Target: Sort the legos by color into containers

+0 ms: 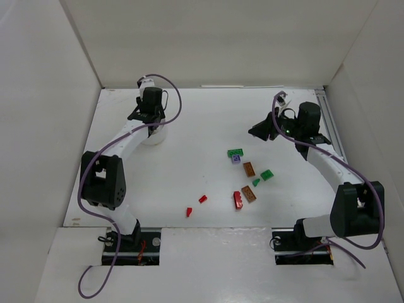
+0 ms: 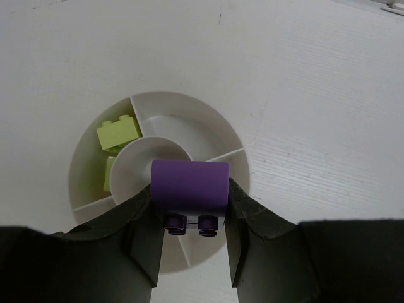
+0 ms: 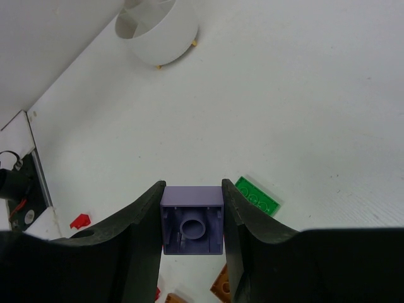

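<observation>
Purple smooth plastic brick [image 2: 189, 185] pinched in the left gripper [image 2: 189, 218], poised over the round white divided plastic cup [image 2: 189, 110].
Two yellow-green studded bricks [image 2: 117, 133] share one compartment — colours get separate wedges. Right gripper [image 3: 192, 221], well apart, clamps a lavender hollow-bottomed brick [image 3: 192, 218]; green flat plate [image 3: 257, 196], red and brown-orange pieces lie loose on the matte table [image 1: 189, 126].

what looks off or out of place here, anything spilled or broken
Nothing stands out. Both grippers hold purple bricks squarely: the left gripper over the divided white cup, the right gripper above the table. Two yellow-green bricks share one compartment.
</observation>
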